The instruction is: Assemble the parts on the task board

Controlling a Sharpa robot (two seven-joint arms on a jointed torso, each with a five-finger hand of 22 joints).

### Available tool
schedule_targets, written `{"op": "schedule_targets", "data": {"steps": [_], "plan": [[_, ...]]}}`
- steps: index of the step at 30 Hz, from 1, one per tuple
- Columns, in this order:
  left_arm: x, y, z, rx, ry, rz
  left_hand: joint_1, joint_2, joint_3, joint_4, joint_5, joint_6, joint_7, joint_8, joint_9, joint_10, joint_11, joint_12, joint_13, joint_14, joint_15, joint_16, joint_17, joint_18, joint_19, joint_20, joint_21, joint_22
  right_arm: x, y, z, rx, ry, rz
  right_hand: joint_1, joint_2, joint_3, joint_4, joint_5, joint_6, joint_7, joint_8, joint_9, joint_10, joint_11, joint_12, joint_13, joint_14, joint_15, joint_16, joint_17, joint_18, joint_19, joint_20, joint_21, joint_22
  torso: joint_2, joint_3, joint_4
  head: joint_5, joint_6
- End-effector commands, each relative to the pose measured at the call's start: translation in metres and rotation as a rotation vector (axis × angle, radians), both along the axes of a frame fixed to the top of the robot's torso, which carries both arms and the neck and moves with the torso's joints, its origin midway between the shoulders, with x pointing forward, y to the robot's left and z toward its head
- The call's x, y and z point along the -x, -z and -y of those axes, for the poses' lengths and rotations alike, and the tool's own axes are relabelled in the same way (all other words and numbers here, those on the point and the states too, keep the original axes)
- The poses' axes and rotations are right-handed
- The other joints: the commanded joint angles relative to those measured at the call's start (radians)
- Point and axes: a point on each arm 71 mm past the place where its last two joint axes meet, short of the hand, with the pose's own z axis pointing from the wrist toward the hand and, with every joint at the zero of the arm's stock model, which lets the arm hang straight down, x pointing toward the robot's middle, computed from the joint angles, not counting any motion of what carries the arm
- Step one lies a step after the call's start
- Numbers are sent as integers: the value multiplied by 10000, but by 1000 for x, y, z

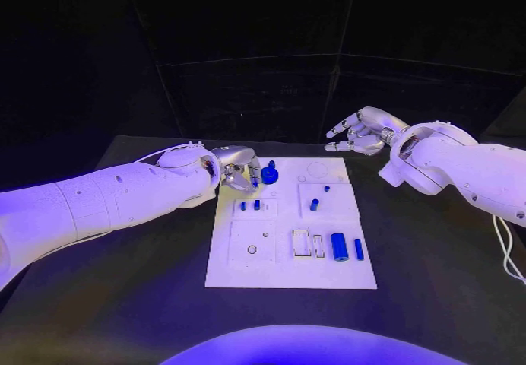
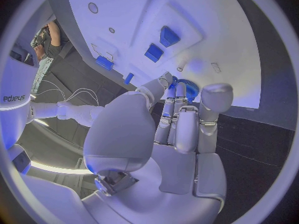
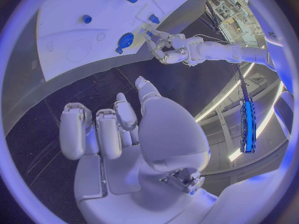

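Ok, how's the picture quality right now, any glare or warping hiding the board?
Head view: bluish light, board bright but readable, background black. Left wrist view: fisheye bends the board's edges; the left hand covers part of the blue gear. Right wrist view: board curved, a bright light strip glares in the room.

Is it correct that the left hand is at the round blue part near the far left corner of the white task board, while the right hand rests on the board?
Not quite. The right hand does not rest on the white task board; in the head view it hovers over the black table beyond the board's far right corner, holding nothing. The left hand is indeed at the round blue part.
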Motion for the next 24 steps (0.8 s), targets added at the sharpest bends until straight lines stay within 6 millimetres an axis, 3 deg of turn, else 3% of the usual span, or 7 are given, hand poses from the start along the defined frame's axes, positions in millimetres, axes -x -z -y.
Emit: {"op": "schedule_targets", "data": {"steps": [1,24], "plan": [[0,2,-1,-111,-53,-330,-59,-21,16,-45,-20,85,-20,-53,-12,70,32,-34,-2,258,-81,-34,-6,-60,39,1,56,11,0,-1,-1,-29,-93,26,6,76,-46,33,42,69,34,62,-2,-1,-46,57,-3,590,-73,-52,465,93,-59,-14,-44,419,4,3,-2,2,6],[-7,9,1,-453,-130,-707,-60,-28,18,-54,-21,85,-16,-75,-15,77,35,-62,-2,257,-81,-35,-13,-63,37,0,67,26,0,-1,-2,-29,-125,12,6,76,-46,33,42,69,34,62,-2,-1,-46,57,-3,590,-73,-52,465,93,-59,-14,-44,419,3,9,-14,15,-24]]}}
